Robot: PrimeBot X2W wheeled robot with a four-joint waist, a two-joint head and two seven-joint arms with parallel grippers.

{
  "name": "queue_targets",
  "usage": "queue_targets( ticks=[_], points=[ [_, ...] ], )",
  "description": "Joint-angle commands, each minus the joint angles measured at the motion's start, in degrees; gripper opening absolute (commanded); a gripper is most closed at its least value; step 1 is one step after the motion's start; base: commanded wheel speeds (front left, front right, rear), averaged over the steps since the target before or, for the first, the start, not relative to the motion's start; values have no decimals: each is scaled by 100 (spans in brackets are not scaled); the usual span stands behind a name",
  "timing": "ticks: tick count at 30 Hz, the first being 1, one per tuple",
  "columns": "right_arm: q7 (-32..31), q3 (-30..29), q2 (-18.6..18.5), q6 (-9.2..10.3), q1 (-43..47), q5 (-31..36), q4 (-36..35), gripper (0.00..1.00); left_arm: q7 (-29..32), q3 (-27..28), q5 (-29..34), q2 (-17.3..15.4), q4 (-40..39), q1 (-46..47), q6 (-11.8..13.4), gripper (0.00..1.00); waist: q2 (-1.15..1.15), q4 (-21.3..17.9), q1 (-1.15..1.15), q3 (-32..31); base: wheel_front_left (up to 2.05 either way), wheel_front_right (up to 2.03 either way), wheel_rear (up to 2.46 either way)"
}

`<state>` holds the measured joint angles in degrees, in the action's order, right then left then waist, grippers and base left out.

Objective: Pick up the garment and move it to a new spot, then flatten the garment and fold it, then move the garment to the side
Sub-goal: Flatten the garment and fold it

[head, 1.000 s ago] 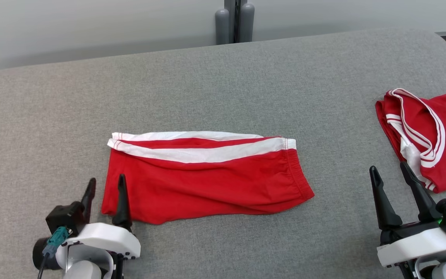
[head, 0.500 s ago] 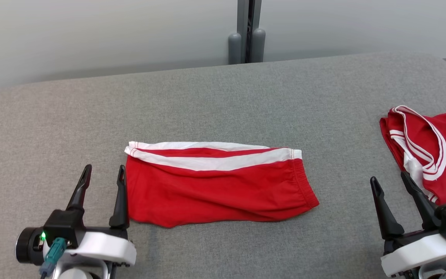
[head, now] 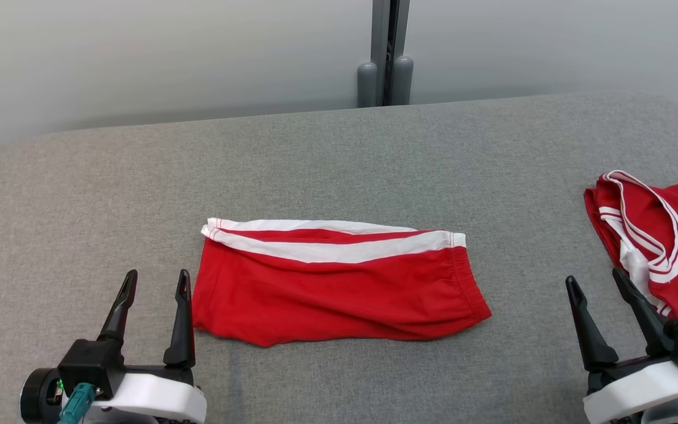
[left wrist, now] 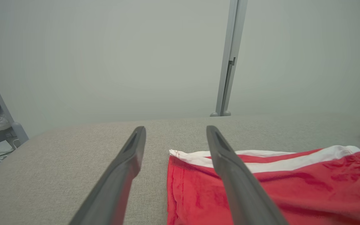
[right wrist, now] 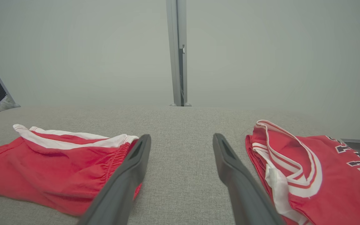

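The red shorts (head: 339, 288) lay folded flat near the middle of the grey padded surface (head: 327, 159), long side running from 9 to 3 o'clock in the head view. Two white stripes ran along their far edge, and the gathered waistband sat at the 3 o'clock end. Nothing held them.

The left gripper (head: 158, 275) stood at about 8 o'clock from the shorts, its two dark fingers spread wide with nothing between them. Its inner finger was just beside the shorts' 9 o'clock edge, and it was raised clear of the cloth.

The right gripper (head: 595, 278) stood at about 4 o'clock, well apart from the shorts, its fingers likewise parted and empty. Its outer finger was well above the level of a red jersey (head: 662, 247) with white-and-red trim, which lay bunched at the 3 o'clock edge of the surface; dark lettering showed on it in the right wrist view.

At 12 o'clock, beyond the surface, a grey post (head: 390, 53) rose against a pale wall (head: 168, 53).
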<state>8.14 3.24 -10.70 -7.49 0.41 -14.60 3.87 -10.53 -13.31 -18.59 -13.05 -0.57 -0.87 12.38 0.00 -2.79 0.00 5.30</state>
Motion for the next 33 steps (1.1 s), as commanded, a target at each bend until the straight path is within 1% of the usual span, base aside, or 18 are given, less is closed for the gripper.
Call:
queue_targets(
  ticks=[1,5,8,12,17,21,28,33],
  points=[
    [-36,-22,-30,-1,23,-40,-41,100,-12,19,-29,1,-19,-39,26,100,0,19,0,-10,0,0,0],
    [-80,-62,-39,-1,30,-80,-10,100,-58,9,-41,14,-27,31,27,100,0,131,0,-25,0,0,0],
    [-130,-35,-69,-1,-67,-154,65,100,-55,-34,-13,25,-30,176,6,100,0,290,0,19,0,0,0],
    [-300,242,-153,-1,-359,-260,323,100,-63,-115,40,34,-12,337,-33,100,0,552,0,155,0,0,0],
    [-413,734,-229,0,-866,-507,935,100,-131,-199,52,102,83,596,-97,100,0,883,0,366,0,0,0],
    [-348,930,-307,0,-1177,-663,1505,100,-207,-235,34,161,192,740,-130,100,0,1087,0,485,0,0,0],
    [-235,868,-321,0,-1330,-976,2357,100,-304,-192,-10,190,315,888,-169,100,0,1214,0,577,0,0,0],
    [-377,1144,-290,-1,-1441,-1332,2891,100,-348,-169,-20,191,360,975,-162,100,0,1224,0,656,0,0,0]
  ],
)
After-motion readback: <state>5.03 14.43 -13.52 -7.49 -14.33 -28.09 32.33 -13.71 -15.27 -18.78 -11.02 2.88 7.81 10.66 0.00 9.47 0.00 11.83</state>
